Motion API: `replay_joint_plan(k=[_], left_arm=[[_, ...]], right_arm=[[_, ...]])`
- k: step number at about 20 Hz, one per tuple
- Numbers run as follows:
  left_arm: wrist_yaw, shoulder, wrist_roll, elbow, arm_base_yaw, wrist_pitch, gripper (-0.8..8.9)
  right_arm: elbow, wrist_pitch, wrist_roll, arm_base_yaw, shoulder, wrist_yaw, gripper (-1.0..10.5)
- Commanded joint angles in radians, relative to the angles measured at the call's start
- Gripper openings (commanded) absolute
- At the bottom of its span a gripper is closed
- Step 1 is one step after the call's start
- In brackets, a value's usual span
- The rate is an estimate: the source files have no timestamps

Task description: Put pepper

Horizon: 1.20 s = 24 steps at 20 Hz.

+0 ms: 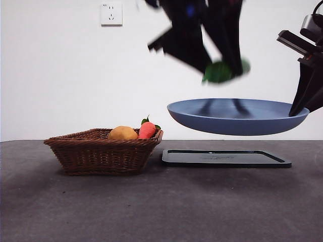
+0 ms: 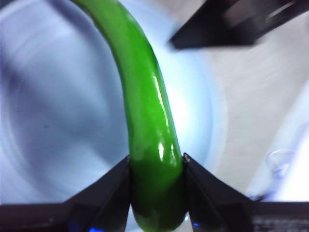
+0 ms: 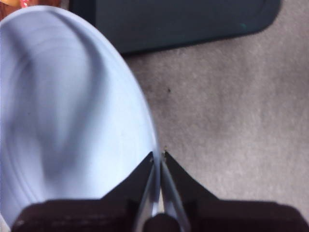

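**Desk:** What does the left gripper (image 2: 157,166) have?

**Photographer:** Its two black jaws are clamped on the pepper (image 2: 145,111), gripping one end. The rest of the glossy green body curves away from the jaws, out over the pale inside of the blue plate (image 2: 58,121). In the front view that gripper (image 1: 222,63) comes down from twelve o'clock, dark and blurred, with the pepper (image 1: 220,71) showing as a green blob at its tip, hanging above the plate and clear of it.

**Desk:** And the right gripper?

**Photographer:** The right gripper (image 3: 158,157) is pinched tight on the plate's rim, with the thin edge sandwiched between the jaws. In the front view it (image 1: 300,108) enters from three o'clock and holds the blue plate (image 1: 237,118) level in the air.

**Desk:** What lies under the plate?

**Photographer:** A flat black tray (image 1: 226,158) sits on the dark table (image 1: 161,212), directly below the raised plate, at about six o'clock from it.

**Desk:** Anything else in the frame?

**Photographer:** At nine o'clock from the tray, just beside it, stands a brown wicker basket (image 1: 101,156). Inside are a round yellow-orange fruit (image 1: 122,133) and a red-orange vegetable (image 1: 147,130) with green leaves, touching each other. On the white wall, toward eleven o'clock, is a power socket (image 1: 111,13).
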State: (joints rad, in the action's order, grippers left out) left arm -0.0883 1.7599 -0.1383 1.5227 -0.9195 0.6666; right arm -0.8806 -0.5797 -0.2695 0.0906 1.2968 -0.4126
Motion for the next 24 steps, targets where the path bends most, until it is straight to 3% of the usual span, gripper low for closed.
replay_joint_plan(k=[1, 8, 11, 19, 24], left_arm=[[0.045, 0.069, 0.038, 0.019, -0.011, -0.012, 1.11], [0.035, 0.149, 0.056, 0.019, -0.011, -0.042, 1.3], [0.031, 0.148, 0.056, 0.019, -0.015, -0.031, 2.6], [0.028, 0.082, 0.057, 0.019, -0.017, 0.029, 2.59], [0.006, -0.073, 0.091, 0.019, -0.016, 0.129, 2.59]], right_arm=[[-0.013, 0.003, -0.011, 0.002, 0.01, -0.008, 0.1], [-0.013, -0.018, -0.011, 0.002, 0.01, -0.008, 0.1], [-0.013, -0.033, -0.012, 0.002, 0.01, -0.008, 0.1], [-0.013, -0.088, -0.056, 0.002, 0.01, -0.005, 0.1], [-0.013, -0.101, -0.091, 0.002, 0.01, 0.0, 0.1]])
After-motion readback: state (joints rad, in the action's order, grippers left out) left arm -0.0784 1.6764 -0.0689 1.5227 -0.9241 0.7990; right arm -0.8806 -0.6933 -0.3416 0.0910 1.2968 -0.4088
